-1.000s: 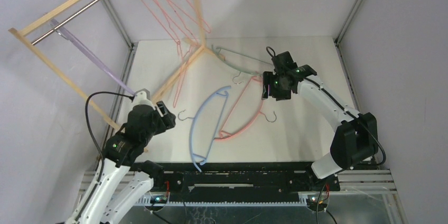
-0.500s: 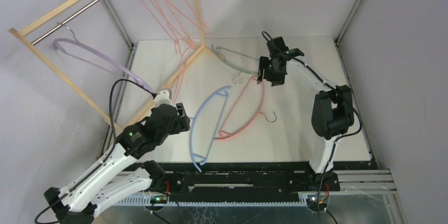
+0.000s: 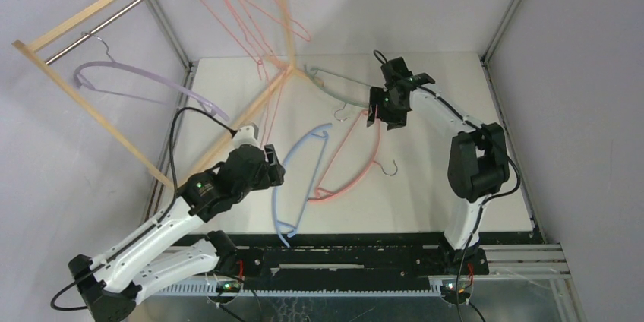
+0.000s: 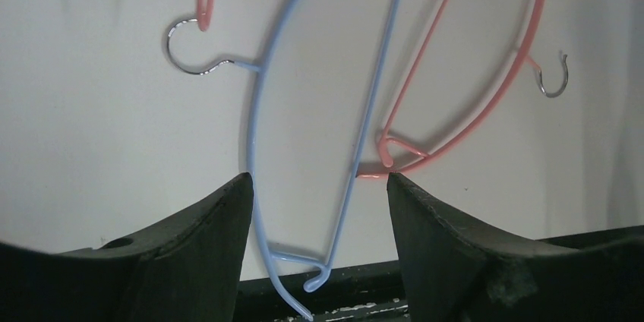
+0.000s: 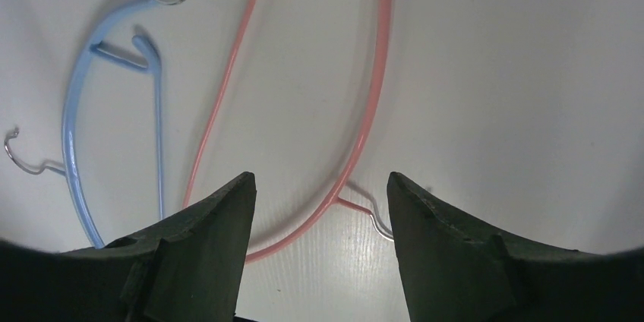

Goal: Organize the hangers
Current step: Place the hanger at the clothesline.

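Table [image 3: 440,178]: white top, three curved hangers flat on it

Rack [image 3: 76,101]: wooden frame leaning over the far-left corner; the lilac hanger [image 3: 121,65] hangs on its metal rod [image 3: 121,11], thin pink wire hangers [image 3: 258,14] further along

Blue hanger [image 4: 254,124]: centre-left, one tip at the near edge. Pink hanger [image 5: 383,71]: just right of it, their near ends crossing or touching, can't tell which. Green hanger [image 3: 330,90]: towards the far edge

Left gripper [image 4: 319,185]: fingers apart, empty, above the blue hanger's middle. Right gripper [image 5: 319,181]: fingers apart, empty, above the pink hanger's far end

Risks: all three lie flat and thin, so closing fingers may skid over the plastic. If blue and pink are caught together, lifting one could drag the other. A nudge could push blue's tip off the near edge
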Robot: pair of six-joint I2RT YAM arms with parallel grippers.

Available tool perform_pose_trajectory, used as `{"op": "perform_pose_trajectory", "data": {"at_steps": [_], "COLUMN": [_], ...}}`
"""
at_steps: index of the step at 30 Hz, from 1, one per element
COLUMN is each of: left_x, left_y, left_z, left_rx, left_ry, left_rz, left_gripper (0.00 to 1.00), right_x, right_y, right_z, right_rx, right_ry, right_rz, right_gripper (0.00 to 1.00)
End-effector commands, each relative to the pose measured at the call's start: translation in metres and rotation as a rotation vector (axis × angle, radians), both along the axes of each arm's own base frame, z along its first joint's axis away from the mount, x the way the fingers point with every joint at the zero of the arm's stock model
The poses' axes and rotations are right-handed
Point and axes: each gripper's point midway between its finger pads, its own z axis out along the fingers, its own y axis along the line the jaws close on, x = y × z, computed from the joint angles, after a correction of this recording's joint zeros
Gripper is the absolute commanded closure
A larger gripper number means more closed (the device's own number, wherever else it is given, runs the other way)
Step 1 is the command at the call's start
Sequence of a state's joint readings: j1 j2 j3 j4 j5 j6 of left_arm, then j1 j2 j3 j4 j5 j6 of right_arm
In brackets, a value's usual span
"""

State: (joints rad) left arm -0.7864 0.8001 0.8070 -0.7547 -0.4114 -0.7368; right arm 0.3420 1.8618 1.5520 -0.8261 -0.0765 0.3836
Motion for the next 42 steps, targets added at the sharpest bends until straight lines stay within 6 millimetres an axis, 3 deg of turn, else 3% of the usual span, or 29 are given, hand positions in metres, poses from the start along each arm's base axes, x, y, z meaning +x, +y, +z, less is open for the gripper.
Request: {"op": "perform_pose_trajectory", "data": {"at_steps": [1,6,11,17,19,23,25,31,42], "left_x": [-0.007,-0.024,-0.044,-0.045,-0.043,-0.04,-0.04,-0.039,-0.054], "left_y": [-0.013,-0.027,-0.042,-0.05,-0.052,-0.057,-0.057,-0.052,-0.029], "left_z": [-0.012,-0.034,-0.055,-0.059,-0.061,-0.061,-0.064,-0.069,-0.075], "left_rx": [-0.042,-0.044,-0.002,0.023,0.058,0.106,0.127,0.193,0.159], "left_ry": [0.045,0.109,0.195,0.221,0.226,0.24,0.247,0.276,0.284], "left_rz": [-0.019,-0.041,-0.078,-0.1,-0.114,-0.132,-0.14,-0.129,-0.082], "left_gripper": [0.3,0.31,0.34,0.5,0.6,0.82,0.85,0.6,0.41], "right_x": [0.002,-0.006,-0.006,0.005,0.009,0.013,0.012,-0.004,-0.04], "right_y": [0.006,0.009,0.028,0.043,0.047,0.055,0.058,0.073,0.114], "right_z": [0.028,0.034,0.055,0.071,0.075,0.081,0.082,0.071,0.05], "right_rx": [0.045,0.06,0.132,0.193,0.216,0.262,0.282,0.251,0.174], "right_ry": [-0.081,-0.094,-0.148,-0.185,-0.19,-0.187,-0.175,-0.138,-0.096], "right_rz": [0.016,0.035,0.094,0.123,0.131,0.148,0.157,0.209,0.326], "right_gripper": [0.28,0.28,0.28,0.31,0.38,0.72,0.78,0.65,0.48]}}
